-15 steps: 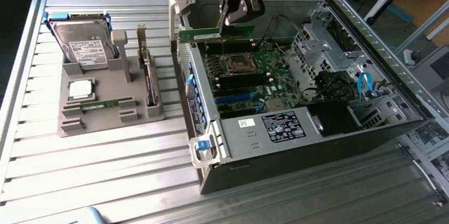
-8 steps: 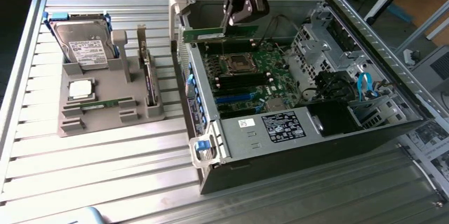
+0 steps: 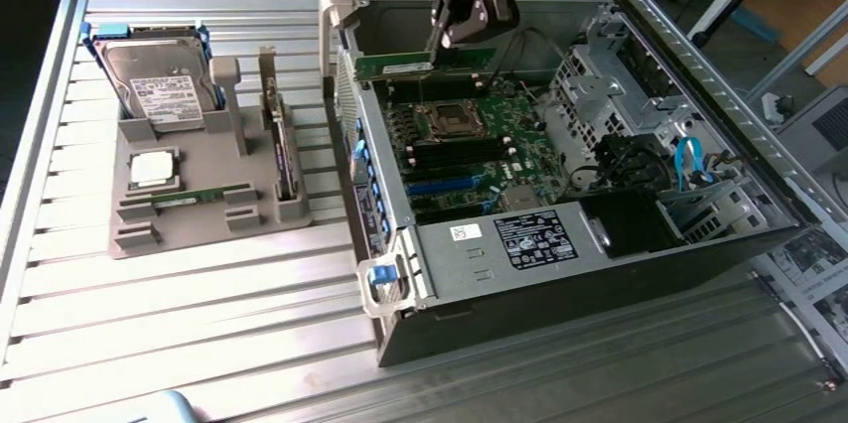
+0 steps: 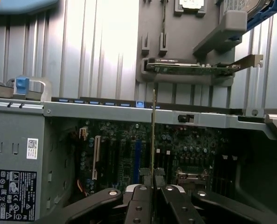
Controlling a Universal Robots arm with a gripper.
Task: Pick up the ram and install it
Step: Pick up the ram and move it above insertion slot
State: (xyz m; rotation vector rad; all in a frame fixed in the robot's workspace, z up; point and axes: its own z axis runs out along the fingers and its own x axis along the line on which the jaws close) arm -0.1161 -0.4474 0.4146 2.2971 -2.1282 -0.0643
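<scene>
Up in the upper middle of the exterior view, the gripper (image 3: 451, 44) hangs over the open computer case (image 3: 438, 329), pinching the ram (image 3: 397, 67) by its long upper edge. The green stick is level, its white label facing the camera. It sits clear above the motherboard (image 3: 497, 115), just over the CPU socket (image 3: 444, 120) and near the case's rear wall; it is not seated in any slot.

From the wrist view, the ram (image 4: 154, 126) shows edge-on as a thin line running out from between the two black fingers (image 4: 139, 200), which are pressed against its faces. Past it lie the motherboard (image 4: 115, 154) and the case rim (image 4: 106, 109).

On the exterior view's left, well apart from the case, a grey holder (image 3: 199, 229) sits on the slatted metal table (image 3: 159, 324). It carries a hard drive (image 3: 159, 85) leaning upright, a square silver CPU chip (image 3: 153, 168) lying flat, and a dark expansion card (image 3: 281, 135) standing on edge. The wrist view catches that card (image 4: 194, 67) lengthwise in its slot.
</scene>
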